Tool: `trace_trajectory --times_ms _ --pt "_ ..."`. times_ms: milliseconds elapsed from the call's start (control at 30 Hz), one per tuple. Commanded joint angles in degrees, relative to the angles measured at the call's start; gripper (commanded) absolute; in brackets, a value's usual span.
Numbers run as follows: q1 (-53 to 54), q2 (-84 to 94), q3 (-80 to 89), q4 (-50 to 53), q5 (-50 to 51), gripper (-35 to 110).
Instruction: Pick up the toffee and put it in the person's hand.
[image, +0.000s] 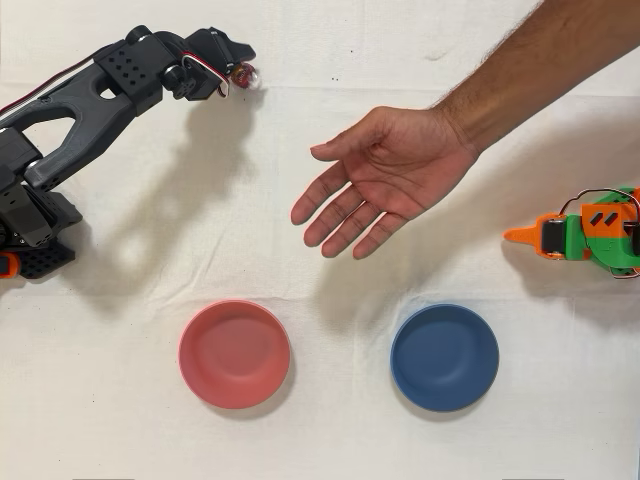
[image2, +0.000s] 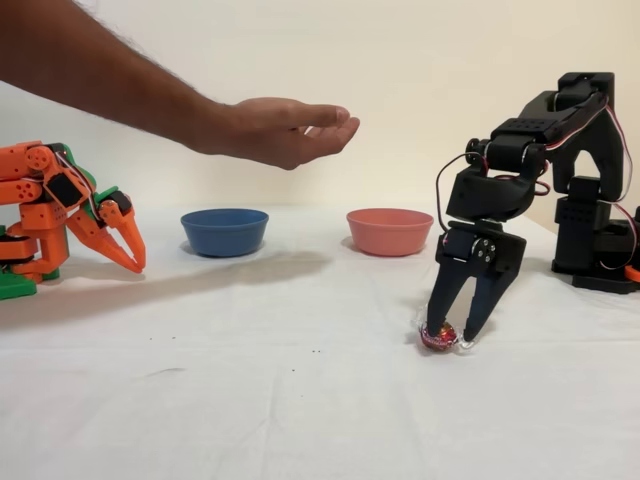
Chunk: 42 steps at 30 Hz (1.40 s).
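The toffee (image2: 440, 336), a tiny sweet in red and gold foil, lies on the white cloth at the right of the fixed view; from overhead the toffee (image: 244, 73) is at the top left. My black gripper (image2: 450, 331) points straight down over it, open, one finger on each side of the sweet and both tips close to the cloth. In the overhead view the gripper (image: 236, 76) partly covers the sweet. The person's hand (image: 378, 178) hovers palm up with fingers spread near the middle, and the fixed view shows the hand (image2: 285, 128) well above the table, far from my gripper.
A pink bowl (image: 234, 353) and a blue bowl (image: 444, 357) stand along the near edge in the overhead view. The idle orange arm (image: 585, 235) rests at the right. The person's forearm (image: 540, 70) crosses the upper right. My arm's base (image: 30, 220) is at the left.
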<state>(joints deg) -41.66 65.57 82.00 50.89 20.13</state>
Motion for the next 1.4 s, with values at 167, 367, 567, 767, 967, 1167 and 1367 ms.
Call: trace_trajectory --times_ms 167,367,567,767,967,1167,1367 --pt "-0.3 2.4 -0.5 1.1 2.1 24" --pt "1.7 2.5 0.4 1.2 3.7 24" --pt "3.3 2.5 1.0 2.0 4.9 24" --pt "3.7 2.2 2.0 1.6 4.9 23" --pt "3.4 1.5 2.4 1.4 6.1 21" --pt "2.8 1.2 1.6 0.4 5.8 17" --pt "2.1 1.7 0.6 -0.1 4.3 16"
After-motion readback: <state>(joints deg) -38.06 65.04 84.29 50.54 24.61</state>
